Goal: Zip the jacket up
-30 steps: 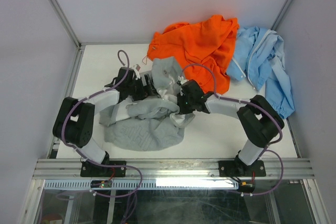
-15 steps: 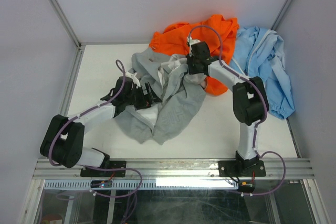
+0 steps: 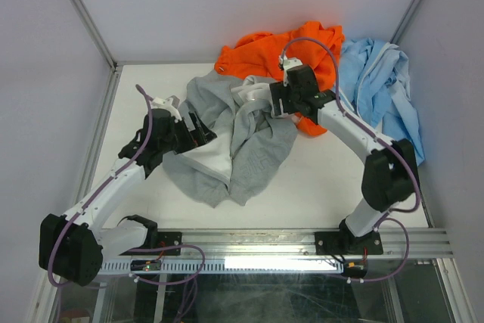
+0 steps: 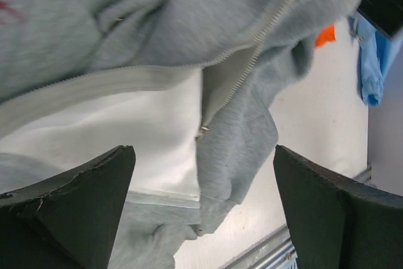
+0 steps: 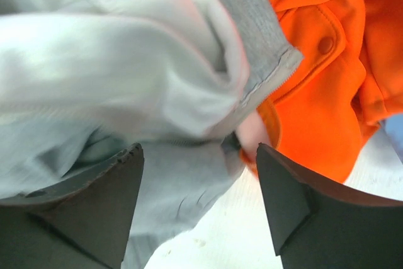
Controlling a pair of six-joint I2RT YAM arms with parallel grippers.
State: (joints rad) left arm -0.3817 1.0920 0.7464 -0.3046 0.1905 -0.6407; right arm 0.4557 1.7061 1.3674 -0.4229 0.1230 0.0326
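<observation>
The light grey fleece jacket (image 3: 249,141) lies crumpled and unzipped in the middle of the table, its white lining (image 3: 208,158) showing. In the left wrist view its pale zipper (image 4: 264,36) runs down from the top right to a small metal end (image 4: 203,131) beside the lining (image 4: 126,130). My left gripper (image 3: 203,131) is open and empty at the jacket's left edge, hovering over the hem (image 4: 204,218). My right gripper (image 3: 277,100) is open and empty over the jacket's upper right part (image 5: 198,206), where a zipper edge (image 5: 267,80) lies against the orange garment.
A bright orange garment (image 3: 276,49) lies at the back, partly under the jacket and the right gripper, and shows in the right wrist view (image 5: 321,61). A light blue jacket (image 3: 386,88) lies at the back right. White walls enclose the table; a metal rail (image 3: 302,240) runs along the near edge.
</observation>
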